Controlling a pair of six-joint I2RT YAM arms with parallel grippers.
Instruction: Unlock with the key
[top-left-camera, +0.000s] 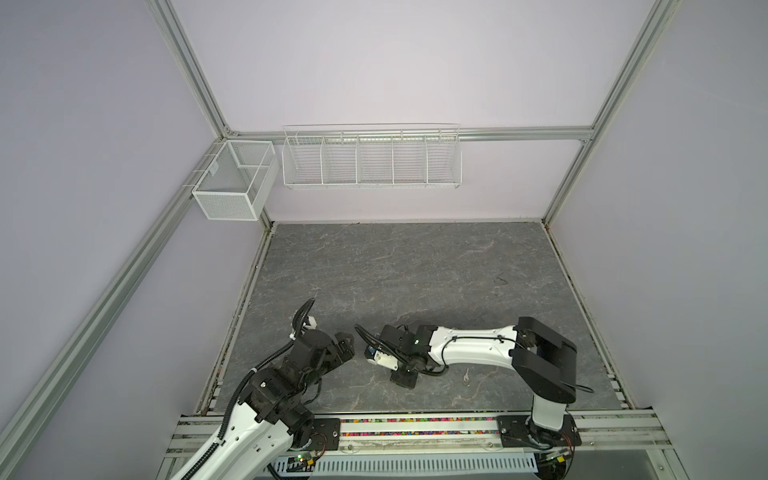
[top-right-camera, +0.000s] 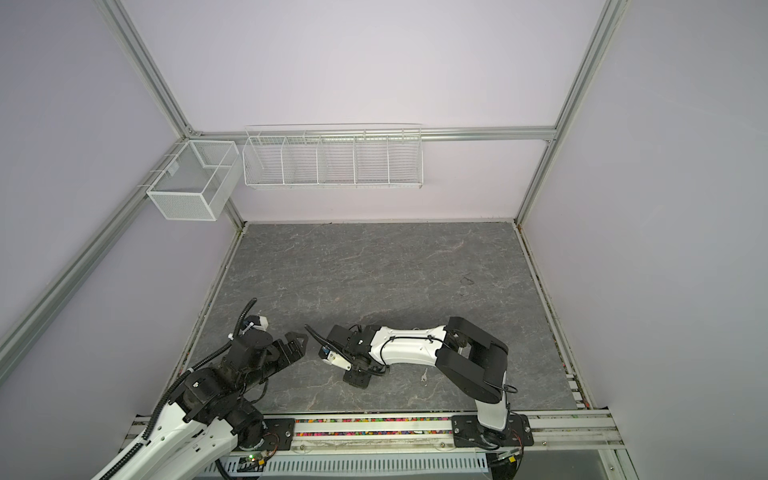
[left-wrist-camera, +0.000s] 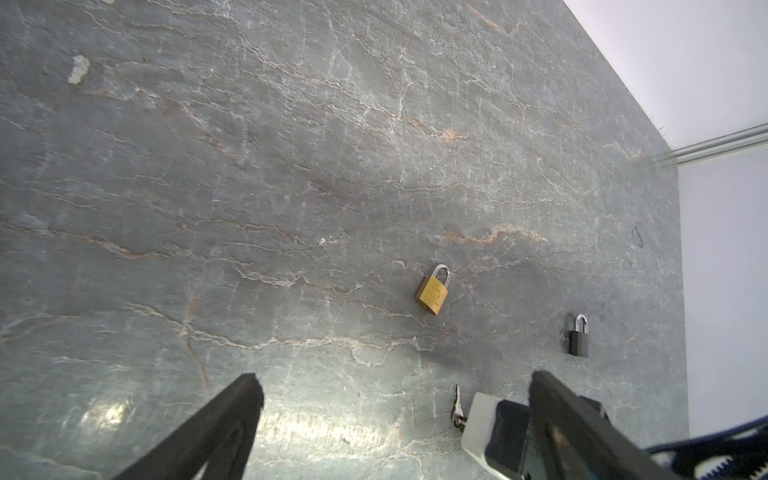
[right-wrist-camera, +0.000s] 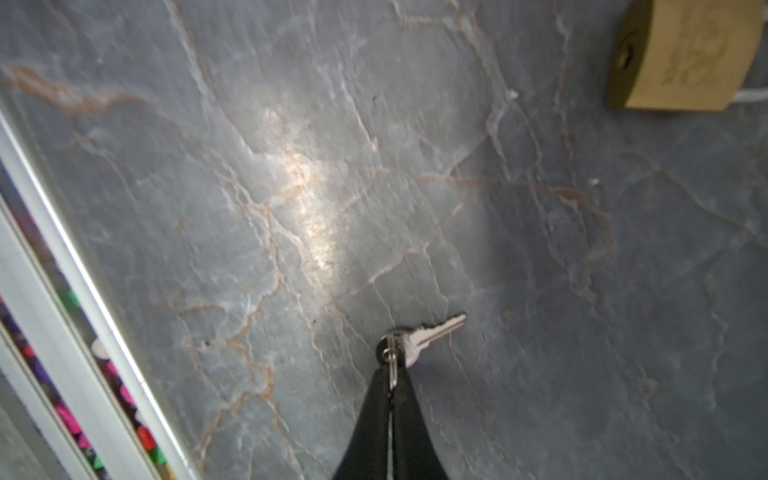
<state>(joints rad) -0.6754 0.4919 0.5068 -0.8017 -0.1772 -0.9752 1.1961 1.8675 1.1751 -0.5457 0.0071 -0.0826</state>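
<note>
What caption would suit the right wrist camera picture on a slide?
Right gripper shut on a small silver key at its ring end, a brass padlock lying nearby on the grey marbled tabletop.

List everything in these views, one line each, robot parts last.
table: one, grey veined stone look, below both arms
brass padlock: one, gold with silver shackle, lying on the table
black padlock: one, black with silver shackle, on the table, apart from the brass one
keys: two, silver, one on a ring in the right gripper, one on the table by the right arm
mesh basket: one, white, left wall
wire rack: one, white, five compartments, back wall
left gripper: one, black, open, empty
right gripper: one, black, shut on a key's ring
</note>
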